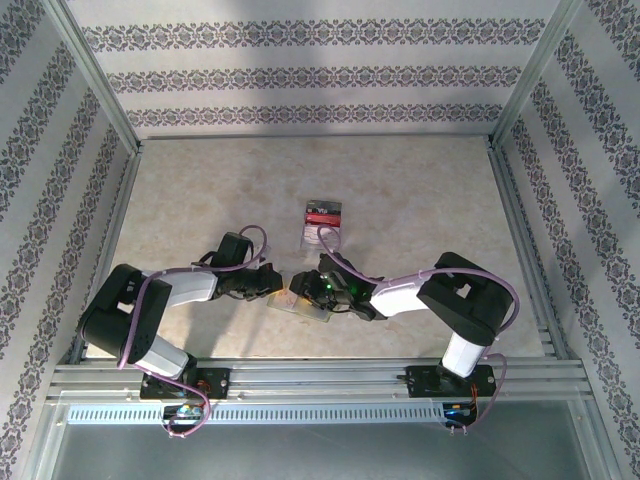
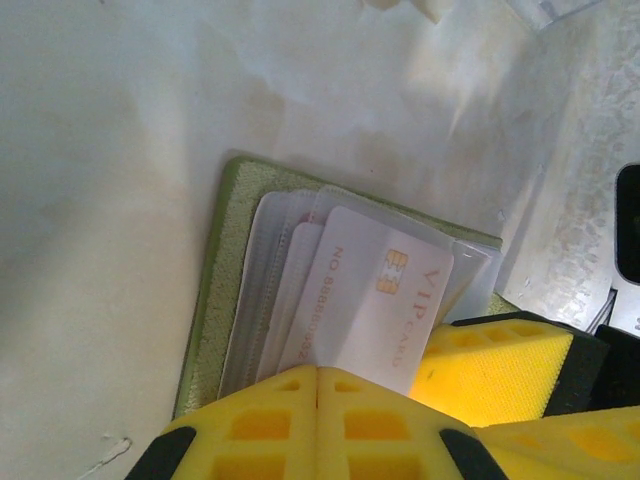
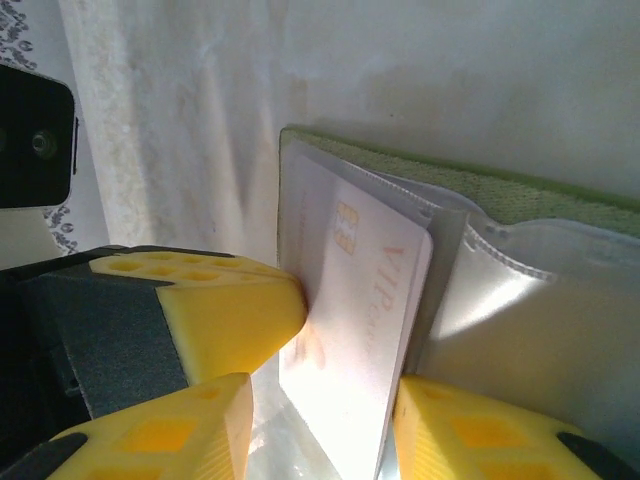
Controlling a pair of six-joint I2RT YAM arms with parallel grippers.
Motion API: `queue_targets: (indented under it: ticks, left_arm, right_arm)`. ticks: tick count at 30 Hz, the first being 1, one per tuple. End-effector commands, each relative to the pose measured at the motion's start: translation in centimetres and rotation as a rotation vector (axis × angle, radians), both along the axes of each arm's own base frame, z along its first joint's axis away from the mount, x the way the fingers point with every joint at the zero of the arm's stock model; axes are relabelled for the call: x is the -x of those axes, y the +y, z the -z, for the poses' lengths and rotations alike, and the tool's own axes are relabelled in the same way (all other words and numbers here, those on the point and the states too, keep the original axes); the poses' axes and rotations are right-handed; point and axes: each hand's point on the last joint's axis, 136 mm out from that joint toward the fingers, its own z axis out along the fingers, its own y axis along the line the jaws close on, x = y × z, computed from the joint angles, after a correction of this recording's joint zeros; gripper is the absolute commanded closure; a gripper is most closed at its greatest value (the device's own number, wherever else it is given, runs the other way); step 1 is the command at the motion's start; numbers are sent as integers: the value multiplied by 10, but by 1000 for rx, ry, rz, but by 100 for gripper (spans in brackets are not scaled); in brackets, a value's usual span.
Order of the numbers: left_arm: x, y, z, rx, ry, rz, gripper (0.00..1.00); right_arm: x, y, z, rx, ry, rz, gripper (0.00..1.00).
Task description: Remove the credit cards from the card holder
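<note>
The olive-green card holder (image 1: 297, 306) lies open on the table between both arms, its translucent sleeves fanned out (image 2: 262, 290). A white credit card (image 2: 372, 300) with a gold chip and "VIP" lettering sticks out of a sleeve. My left gripper (image 2: 318, 374) is shut, its tips resting over the near end of the sleeves and the card. My right gripper (image 3: 322, 392) is open, straddling the white card (image 3: 362, 300); its right finger touches the card's edge and the left one stands a little off. In the right wrist view the green cover (image 3: 500, 195) lies behind the card.
A clear plastic tray (image 1: 323, 222) with red-and-white contents sits further back on the table. The two grippers crowd each other: a left finger (image 3: 215, 308) presses beside the card, and a right finger (image 2: 500, 365) sits close to my left tips. Metal rails border the table.
</note>
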Motion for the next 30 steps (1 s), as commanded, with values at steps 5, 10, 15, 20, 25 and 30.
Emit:
queue_targets:
  ticks: [5, 10, 15, 20, 25, 30]
  left_arm:
    - [29, 5, 23, -57, 94, 6, 100]
    - [23, -1, 5, -13, 61, 6, 100]
    - [9, 2, -21, -45, 2, 13, 92]
    - [-4, 9, -25, -68, -6, 8, 92]
    - [-15, 8, -15, -80, 8, 20, 96]
    - [-21, 8, -7, -104, 21, 30, 98]
  right_arm:
    - [-12, 8, -9, -83, -52, 46, 61]
    - [-14, 11, -9, -100, -65, 46, 63]
    - [-11, 8, 1, -78, -40, 48, 64]
    - [-11, 5, 7, -61, -29, 54, 64]
    - [-12, 6, 3, -61, -40, 48, 64]
    - [-11, 2, 8, -36, -24, 48, 64]
